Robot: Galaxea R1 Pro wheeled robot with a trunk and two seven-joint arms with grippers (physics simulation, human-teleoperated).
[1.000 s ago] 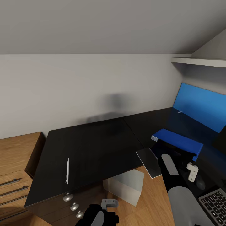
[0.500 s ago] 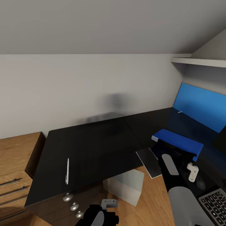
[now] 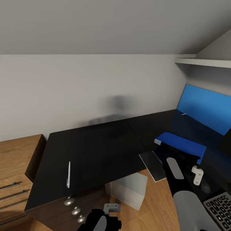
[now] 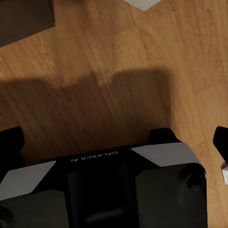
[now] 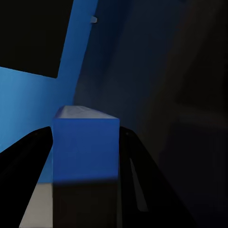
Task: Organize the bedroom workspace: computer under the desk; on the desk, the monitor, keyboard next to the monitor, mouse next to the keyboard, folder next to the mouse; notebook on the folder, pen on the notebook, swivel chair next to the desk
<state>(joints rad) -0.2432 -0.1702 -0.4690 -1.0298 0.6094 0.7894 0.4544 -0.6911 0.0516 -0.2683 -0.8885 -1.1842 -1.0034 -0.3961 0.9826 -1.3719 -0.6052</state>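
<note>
My right gripper (image 5: 86,134) is shut on the bright blue folder (image 3: 181,143), and its black fingers (image 5: 23,164) press both sides of the folder (image 5: 85,147). The folder hangs tilted just over the right wing of the glossy black desk (image 3: 96,150). A thin grey notebook (image 3: 153,165) lies at the desk's inner front edge, beside my right arm. The white pen (image 3: 68,175) lies near the desk's left front edge. The light grey computer (image 3: 128,191) stands under the desk. The keyboard (image 3: 219,208) and a dark mouse (image 3: 205,186) sit at the lower right. My left gripper (image 3: 102,221) hangs low with its fingers spread wide open.
A blue back panel (image 3: 205,109) rises behind the desk's right wing, under a white shelf (image 3: 202,62). A wooden drawer chest (image 3: 16,173) stands at the left. A dark cabinet with round knobs (image 3: 74,210) sits under the desk's left end. The left wrist view looks down on wood floor (image 4: 118,61).
The right arm and the folder have shifted very slightly. Everything else is unchanged.
</note>
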